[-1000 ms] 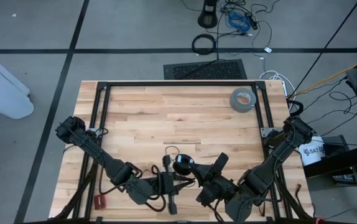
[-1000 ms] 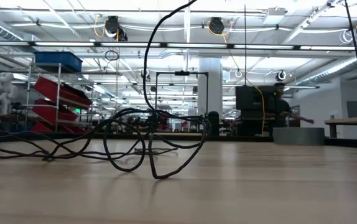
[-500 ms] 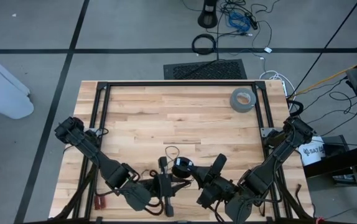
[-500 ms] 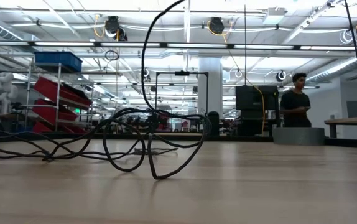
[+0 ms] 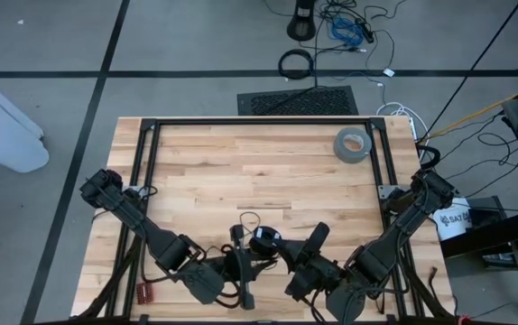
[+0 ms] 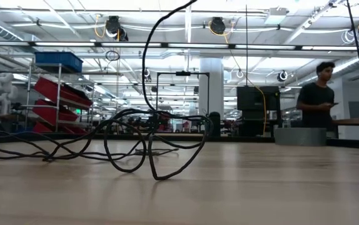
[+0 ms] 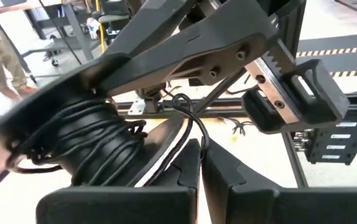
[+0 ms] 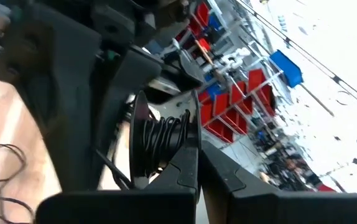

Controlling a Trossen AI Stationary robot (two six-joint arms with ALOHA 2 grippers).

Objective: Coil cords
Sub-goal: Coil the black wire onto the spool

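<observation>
Lower centre: my left end effector (image 5: 241, 256), clamped on the cord (image 7: 190, 121), is shifting slightly beside the coil (image 5: 261, 239) at my closed right end effector (image 5: 282, 250); winding is progressing.

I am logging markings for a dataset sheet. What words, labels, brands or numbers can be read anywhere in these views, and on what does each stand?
"SAT": partial dark lettering on the white bucket beside the table's right edge, high view; the rest is cut off by the right arm.
Small label on the grey tape roll: too small to read.
Nothing else legible in the low or wrist views.
</observation>
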